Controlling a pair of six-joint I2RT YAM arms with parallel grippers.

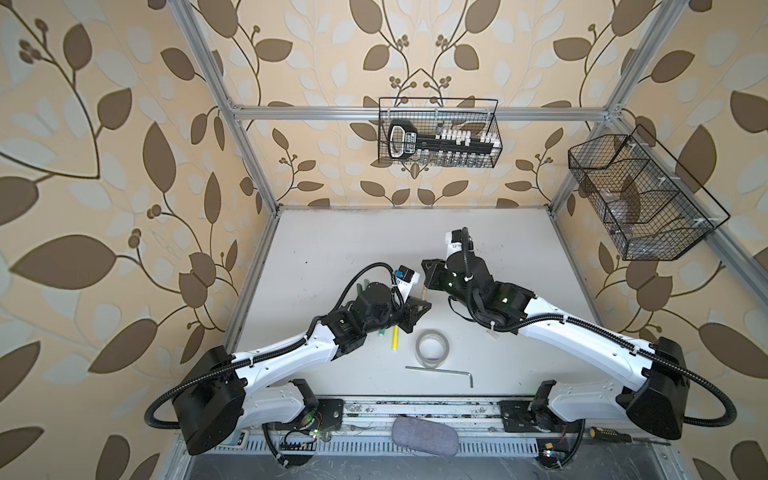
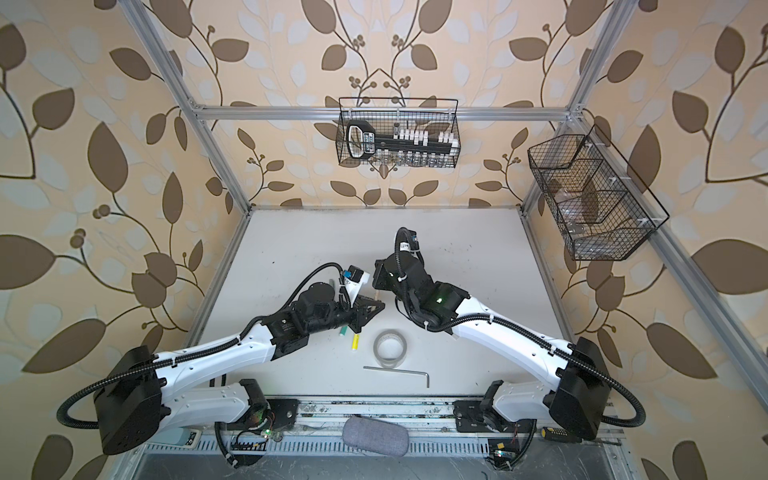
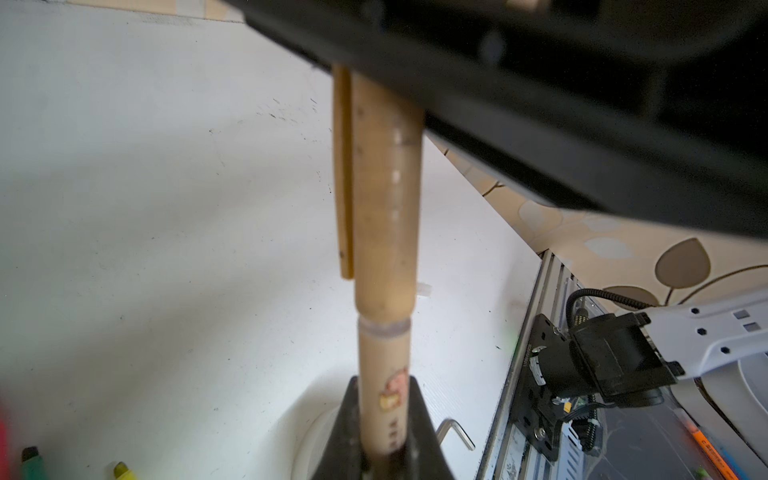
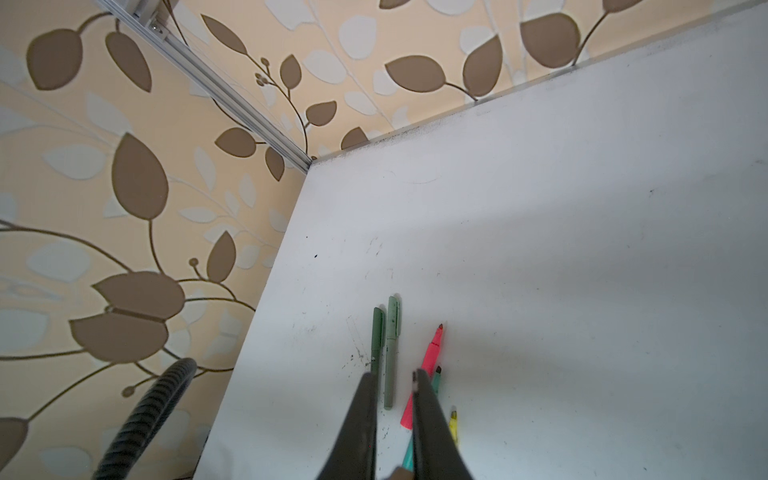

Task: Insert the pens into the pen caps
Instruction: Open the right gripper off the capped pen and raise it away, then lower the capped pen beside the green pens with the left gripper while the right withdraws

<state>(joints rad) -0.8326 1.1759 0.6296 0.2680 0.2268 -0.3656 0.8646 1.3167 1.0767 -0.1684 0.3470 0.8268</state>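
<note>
1. Where the two arms meet over the middle of the table (image 1: pixel 332 257), the left gripper (image 1: pixel 417 308) is clamped on the tan pen (image 3: pixel 384 374), which stands out past its fingertips toward the right gripper (image 1: pixel 429 277).
2. In the left wrist view the fingers (image 3: pixel 343 419) press the pen's barrel from both sides. The tan cap (image 3: pixel 382 199) sits over the pen's forward end, and its seam shows just ahead of those fingertips. The cap's clip runs along one side.
3. The cap's far end disappears behind the black body of the right gripper. That gripper's jaws are drawn in on the cap, and in the right wrist view only a tan sliver of it shows between the fingers, back near their roots.
4. On the table past the right gripper's fingertips lie the dark green pen (image 4: pixel 377 340) and the grey-green pen (image 4: pixel 391 353), side by side and nearly touching.
5. Just beside them, partly under one of the right gripper's fingers, the pink marker (image 4: pixel 430 361), green marker (image 4: pixel 436 384) and yellow marker (image 4: pixel 454 424) fan out with bare tips.
6. In both top views the yellow and green markers lie just behind the left gripper, partly under its wrist.
7. The tape roll (image 1: pixel 432 347) lies flat near the left gripper, on the side toward the arm bases. The hex key (image 1: pixel 440 370) lies just past the roll, farther from that gripper.
</note>
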